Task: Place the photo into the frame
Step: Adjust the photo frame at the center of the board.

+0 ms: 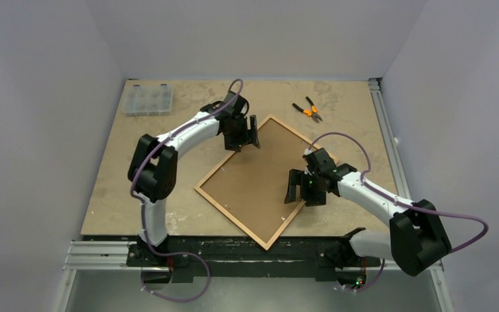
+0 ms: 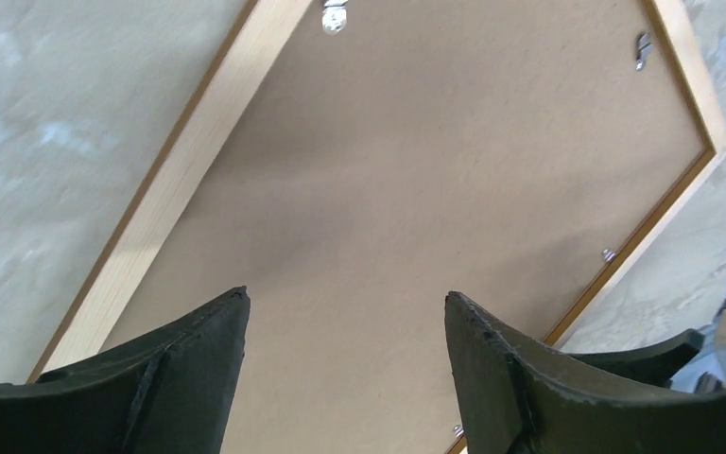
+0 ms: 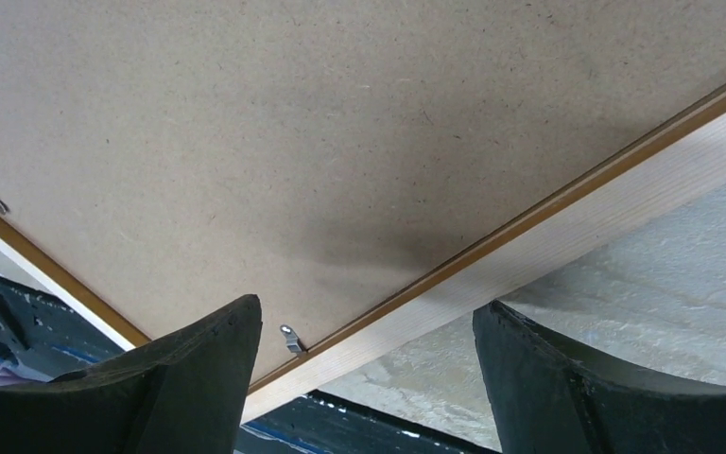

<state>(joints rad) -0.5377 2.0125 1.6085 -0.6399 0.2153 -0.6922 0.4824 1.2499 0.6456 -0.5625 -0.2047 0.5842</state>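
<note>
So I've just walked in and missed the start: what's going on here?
Two robot arms are poised over a picture frame lying face down on the table, with a brown backing panel seated in it. The left gripper and right gripper are both open, holding nothing. No photo is in sight.

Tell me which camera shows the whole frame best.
Top external: the frame shows nearly whole, lying back up. Left wrist shows one corner and parts of its sides; right wrist shows only stretches of moulding.
</note>
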